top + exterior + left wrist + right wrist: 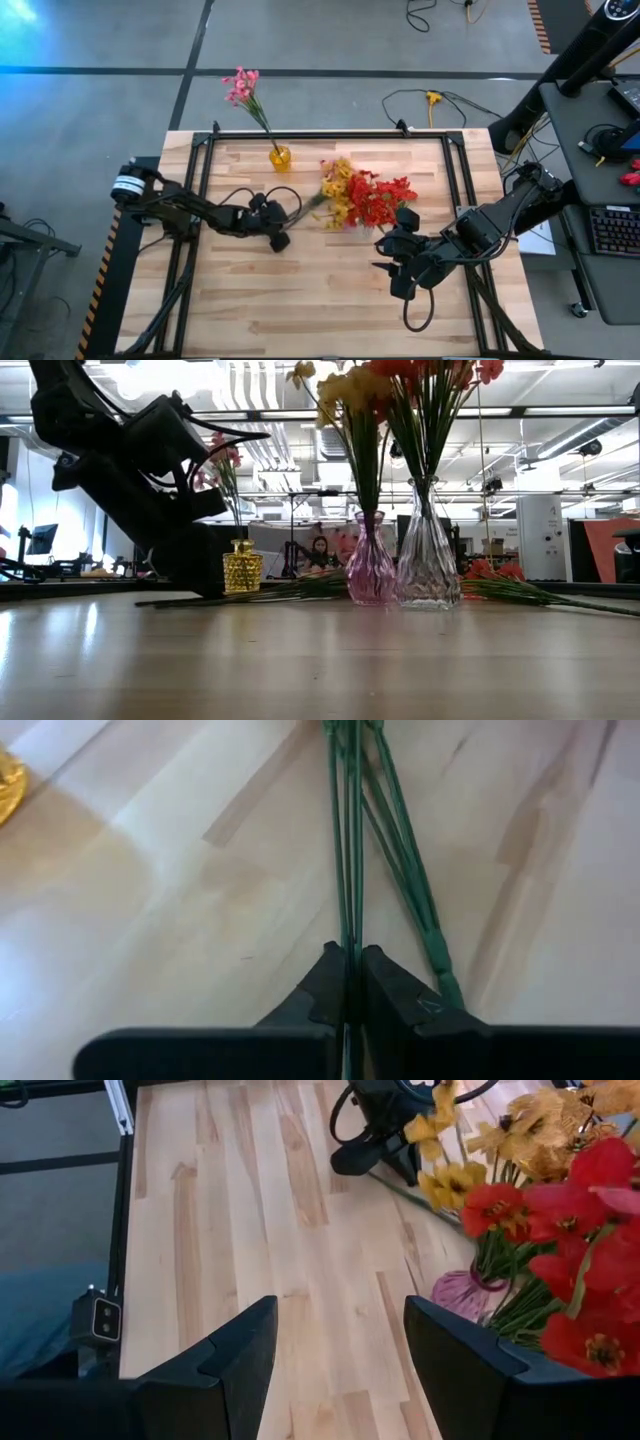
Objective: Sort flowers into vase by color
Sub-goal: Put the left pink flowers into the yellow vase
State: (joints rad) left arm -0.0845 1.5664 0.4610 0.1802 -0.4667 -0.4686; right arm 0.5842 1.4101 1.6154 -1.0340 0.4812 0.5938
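While you have the whole table [330, 300] under the overhead camera, take in the big picture first: your left arm reaches in from the left edge and your right arm waits raised at the right. Three vases stand on the wood: a small yellow vase [280, 157] near the far edge with a pink spray [242, 88] in it, and, toward the middle, a pink glass vase [371, 573] carrying yellow flowers [337, 180] beside a clear glass vase [427, 565] carrying red flowers [382, 200]. Your left gripper [352, 982] sits low at the table, and its jaws are pinched tight on thin green stems [347, 840] that lie flat on the wood. That grip is the relation your next lift turns on: the stems' long axis runs straight out ahead of the jaws, toward the pink and clear vases, so the blossom ends are far from your fingers and will swing wide when you raise them. A second bundle of stems [405, 890] lies just beside the pinched ones and could drag along. Which colour you hold cannot be told from here. Your right gripper [340, 1350] hovers with its jaws part open and empty, near the red blooms; judge it a bystander, but the filled vases stand between the two arms, so clear them as you lift.
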